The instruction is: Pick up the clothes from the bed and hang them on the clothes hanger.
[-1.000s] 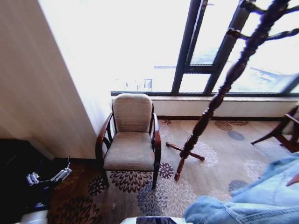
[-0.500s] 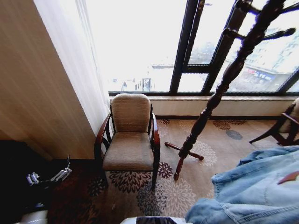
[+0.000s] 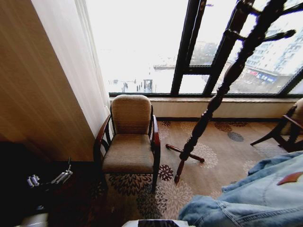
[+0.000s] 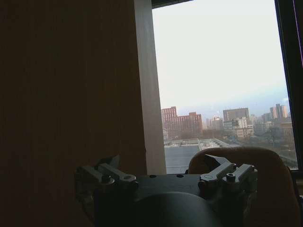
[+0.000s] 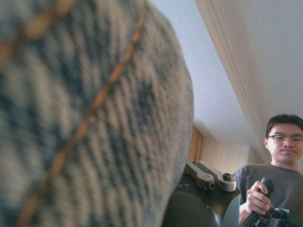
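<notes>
The clothes [image 3: 255,198], a light-blue denim jacket with a brown patch, hang in the air at the lower right of the head view. My right gripper [image 5: 208,176] is shut on the clothes, and denim [image 5: 90,113] covers most of it in the right wrist view, leaving one finger showing. My left gripper [image 3: 47,180] is parked low at the left and stands open with nothing in it [image 4: 165,171]. The bed is out of view.
A tall dark wooden coat stand [image 3: 208,113] with pegs rises from the patterned carpet ahead on the right. A beige armchair [image 3: 129,142] with dark arms stands by the window [image 3: 189,52]. A wood wall [image 3: 38,94] runs along the left, and another chair [image 3: 289,127] is at the far right.
The whole head view has shifted slightly, so the camera moved. The jacket stays held at the lower right and shows a little higher and wider than a second ago.
</notes>
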Controlling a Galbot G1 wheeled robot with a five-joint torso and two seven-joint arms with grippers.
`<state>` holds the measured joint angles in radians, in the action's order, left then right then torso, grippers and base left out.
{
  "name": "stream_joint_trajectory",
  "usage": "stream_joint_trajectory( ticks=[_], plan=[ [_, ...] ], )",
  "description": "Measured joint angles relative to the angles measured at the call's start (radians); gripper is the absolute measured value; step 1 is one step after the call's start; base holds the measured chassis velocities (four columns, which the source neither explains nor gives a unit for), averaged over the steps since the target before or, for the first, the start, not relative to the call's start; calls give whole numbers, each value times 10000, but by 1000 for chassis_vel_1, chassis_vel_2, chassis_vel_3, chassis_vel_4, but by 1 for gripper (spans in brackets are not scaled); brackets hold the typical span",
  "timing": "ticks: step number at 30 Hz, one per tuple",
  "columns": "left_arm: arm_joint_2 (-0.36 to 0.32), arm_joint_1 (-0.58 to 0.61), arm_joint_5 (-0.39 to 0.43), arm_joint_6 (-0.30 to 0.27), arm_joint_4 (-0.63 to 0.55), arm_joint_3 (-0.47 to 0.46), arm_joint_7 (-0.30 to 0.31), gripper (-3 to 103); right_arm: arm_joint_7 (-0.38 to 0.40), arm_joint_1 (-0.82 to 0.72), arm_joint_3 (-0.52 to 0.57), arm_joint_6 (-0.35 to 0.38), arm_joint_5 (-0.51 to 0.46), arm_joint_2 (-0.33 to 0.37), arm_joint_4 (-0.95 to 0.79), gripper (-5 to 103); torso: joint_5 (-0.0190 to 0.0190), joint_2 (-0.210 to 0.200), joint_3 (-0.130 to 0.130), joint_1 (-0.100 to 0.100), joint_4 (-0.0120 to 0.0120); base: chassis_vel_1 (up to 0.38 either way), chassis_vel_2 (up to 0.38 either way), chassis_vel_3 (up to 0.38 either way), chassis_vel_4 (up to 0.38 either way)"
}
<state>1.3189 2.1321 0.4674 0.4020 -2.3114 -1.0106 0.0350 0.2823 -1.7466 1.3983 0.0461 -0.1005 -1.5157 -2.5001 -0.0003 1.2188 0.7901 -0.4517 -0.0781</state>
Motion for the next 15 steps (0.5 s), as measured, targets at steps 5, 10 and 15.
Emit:
stream_joint_trajectory(
  ticks=[5,10,15],
  plan=[
    [0,0,0,0,0,0,0,100,-4,8,-28,-4,41,-39,0,19,4,-1,0,0,0,-229,-212,222,229],
    [0,0,0,0,0,0,0,100,-18,-8,-57,-18,68,-71,0,19,5,0,0,0,1,-294,-296,292,297],
    [0,0,0,0,0,1,0,100,27,-58,-115,-85,94,-112,0,19,3,-1,1,0,3,-296,-281,287,300]
  ],
)
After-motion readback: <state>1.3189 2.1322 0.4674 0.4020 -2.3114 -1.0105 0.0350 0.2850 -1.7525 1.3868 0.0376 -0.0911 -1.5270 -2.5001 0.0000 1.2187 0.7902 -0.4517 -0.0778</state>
